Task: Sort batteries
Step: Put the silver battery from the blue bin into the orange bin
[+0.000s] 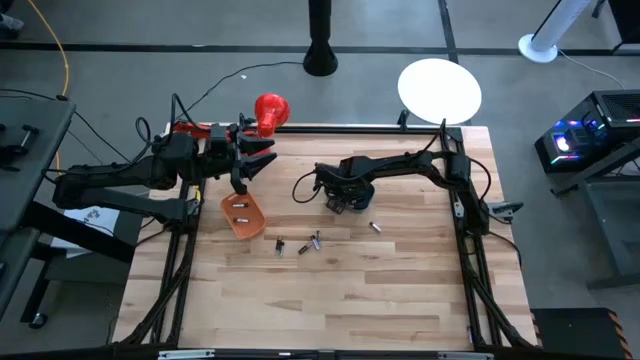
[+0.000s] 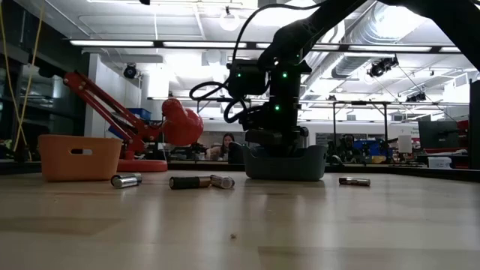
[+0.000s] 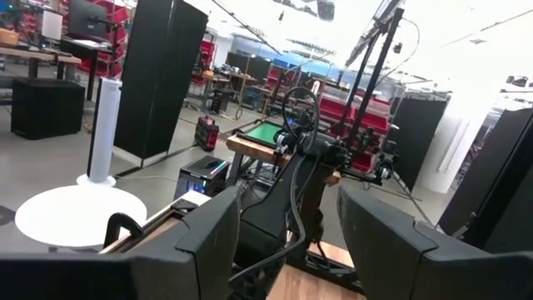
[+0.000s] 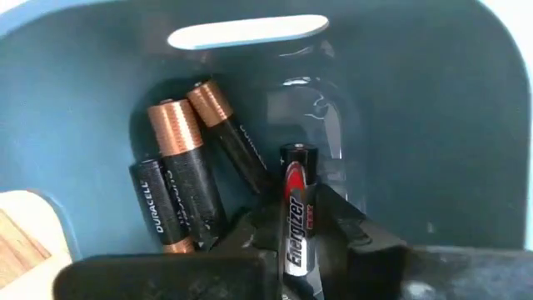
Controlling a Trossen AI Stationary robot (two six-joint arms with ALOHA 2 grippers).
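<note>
You get 4 views: high looks straight down; low looks level across the table (image 2: 240, 225); both share the teal bin (image 1: 350, 203). The right wrist camera peers closely inside it.

Both arms matte black, blocky jointed links. Left arm (image 1: 120, 182) has loose black cable loops over the wrist. Right arm (image 1: 400, 170) carries a looped black cable near the wrist; small green indicator lights glow on its wrist housing (image 2: 274, 79). Left gripper's fingers (image 3: 200, 242) are broad, flat, dark plates with angular edges.
</note>
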